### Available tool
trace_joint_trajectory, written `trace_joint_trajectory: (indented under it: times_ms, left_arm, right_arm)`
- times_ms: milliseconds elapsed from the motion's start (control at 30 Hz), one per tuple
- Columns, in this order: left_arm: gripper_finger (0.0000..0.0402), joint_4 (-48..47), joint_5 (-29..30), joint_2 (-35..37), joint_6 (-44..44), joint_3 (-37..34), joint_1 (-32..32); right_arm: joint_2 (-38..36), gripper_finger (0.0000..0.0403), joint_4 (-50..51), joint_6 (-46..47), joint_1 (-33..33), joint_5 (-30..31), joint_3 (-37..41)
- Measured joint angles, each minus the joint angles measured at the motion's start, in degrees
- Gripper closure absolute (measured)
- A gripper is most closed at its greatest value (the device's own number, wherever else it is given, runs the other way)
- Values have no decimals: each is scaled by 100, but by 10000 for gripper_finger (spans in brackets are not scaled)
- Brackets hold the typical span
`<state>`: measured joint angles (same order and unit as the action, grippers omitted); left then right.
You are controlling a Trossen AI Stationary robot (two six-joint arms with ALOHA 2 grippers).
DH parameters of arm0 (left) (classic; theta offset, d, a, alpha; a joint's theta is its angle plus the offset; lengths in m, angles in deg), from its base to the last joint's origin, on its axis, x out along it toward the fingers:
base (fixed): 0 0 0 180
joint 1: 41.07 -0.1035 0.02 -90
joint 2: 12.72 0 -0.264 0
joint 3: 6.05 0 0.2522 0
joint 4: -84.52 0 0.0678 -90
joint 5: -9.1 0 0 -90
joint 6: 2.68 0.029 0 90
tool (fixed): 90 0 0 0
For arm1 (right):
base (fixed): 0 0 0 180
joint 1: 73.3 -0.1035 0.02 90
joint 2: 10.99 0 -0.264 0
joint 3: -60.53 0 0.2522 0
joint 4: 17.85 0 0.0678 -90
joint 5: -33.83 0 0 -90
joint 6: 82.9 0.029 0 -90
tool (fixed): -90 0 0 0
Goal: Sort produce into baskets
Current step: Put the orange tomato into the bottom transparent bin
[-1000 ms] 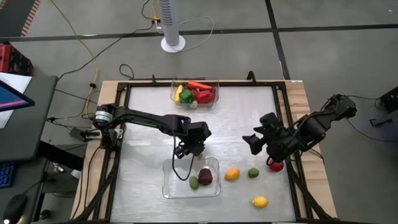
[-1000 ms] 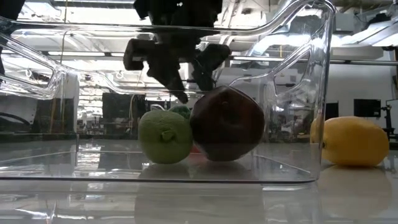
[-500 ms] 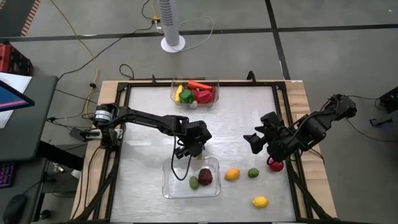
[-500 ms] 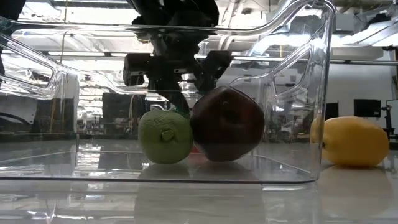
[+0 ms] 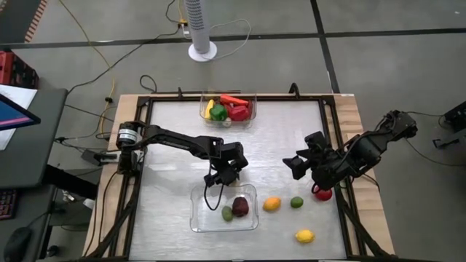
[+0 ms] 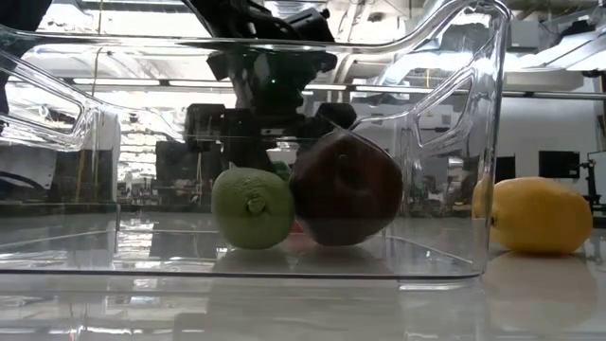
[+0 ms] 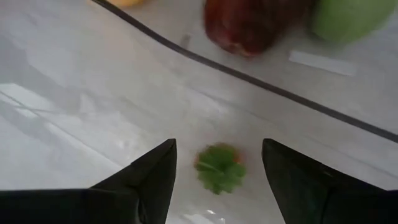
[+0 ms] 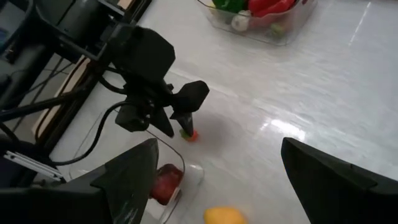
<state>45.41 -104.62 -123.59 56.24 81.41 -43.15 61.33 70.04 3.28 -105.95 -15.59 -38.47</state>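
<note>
1. Clear plastic near basket (image 5: pixel 200 218) sits near-centre on the bench (image 5: pixel 167 145); holds a green round piece (image 5: pixel 227 213) and a dark maroon piece (image 5: pixel 240 207), touching each other.
2. Far basket (image 5: pixel 250 116) at the far edge is filled with red, green, yellow and orange produce.
3. Left end effector (image 5: pixel 227 175) hangs just beyond the near basket's far wall, fingers spread open, nothing held.
4. Between its fingers (image 7: pixel 146 180) in the left wrist view lies a small strawberry-like piece (image 7: pixel 219 167), green leafy cap up, red below, on the bench outside the basket.
5. Same piece shows in the right wrist view (image 8: pixel 188 133) directly under the left end effector.
6. Right end effector (image 5: pixel 295 164) waits at the right side of the bench, fingers apart, empty (image 8: pixel 214 177).
7. Loose on the bench right of the near basket: orange piece (image 5: pixel 271 204), green piece (image 5: pixel 296 202), yellow lemon (image 5: pixel 305 236), red piece (image 5: pixel 322 193) partly under the right arm.
8. Handling guess: the strawberry piece is light, hard, smooth plastic, likely to roll or squirt out of a pinch.
9. Best hold looks like straight down, closing across the red body below the cap, not on the leaves.
</note>
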Motion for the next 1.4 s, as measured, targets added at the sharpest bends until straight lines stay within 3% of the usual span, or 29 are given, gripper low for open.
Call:
trace_joint_trajectory:
  times_ms: [200, 700, 1000, 1133, 1400]
  left_arm:
    - [196, 38, 42, -218, -71, -15, -15]
    - [296, -116, 465, -364, -169, -7, -14]
    - [304, -767, 486, 113, -530, 526, -231]
    - [304, -1038, 199, 550, -1126, 892, -296]
    - [286, -1185, -1139, 1162, -3510, 1101, 283]
  right_arm:
    - [11, 38, -23, 96, 12, 6, 0]
    - [11, 38, -23, 203, 15, 15, -2]
    - [-8, 38, 156, 196, 15, 15, -2]
    - [-61, 38, 349, 187, 85, 36, -4]
    - [-149, 38, 551, -148, 437, 30, -4]
